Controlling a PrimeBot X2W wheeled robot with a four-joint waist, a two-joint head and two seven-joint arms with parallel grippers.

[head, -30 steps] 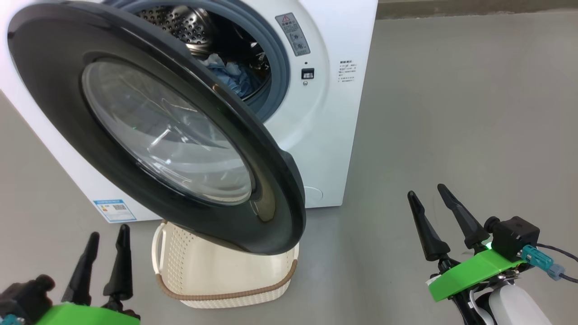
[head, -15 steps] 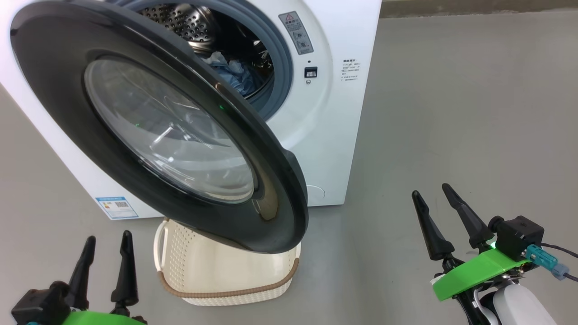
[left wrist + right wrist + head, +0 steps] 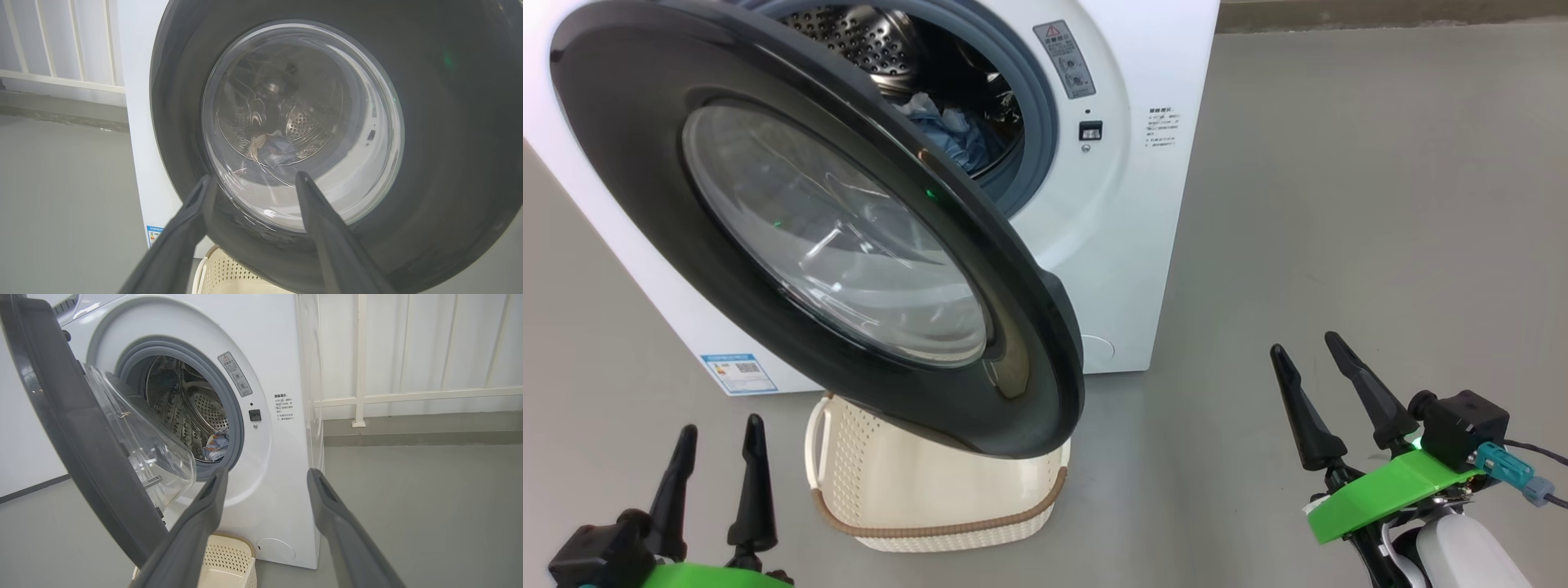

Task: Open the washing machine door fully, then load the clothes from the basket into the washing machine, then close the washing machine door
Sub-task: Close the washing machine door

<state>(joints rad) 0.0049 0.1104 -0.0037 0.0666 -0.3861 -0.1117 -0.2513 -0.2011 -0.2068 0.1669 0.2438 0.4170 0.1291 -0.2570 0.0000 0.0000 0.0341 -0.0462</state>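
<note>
- The washing machine door point(image 3: 833, 245) stands swung out across the left and centre of the head view, well off the front of the washing machine point(image 3: 1127, 204) — the opening step looks done.
- The clothes point(image 3: 947, 135) lie inside the drum at top centre. The basket point(image 3: 931, 490) sits on the floor under the door's lower edge and looks empty where its inside shows. Loading seems finished, so closing the door is what is left.
- The left tool point(image 3: 722, 425) at lower left and the right tool point(image 3: 1303, 343) at lower right both have their fingers spread, hold nothing and are clear of the door.
- The left wrist view looks through the door's glass bowl at the clothes. The right wrist view catches the door edge-on, with the glass bowl bulging toward the drum — a side turned away from the head view.
</note>
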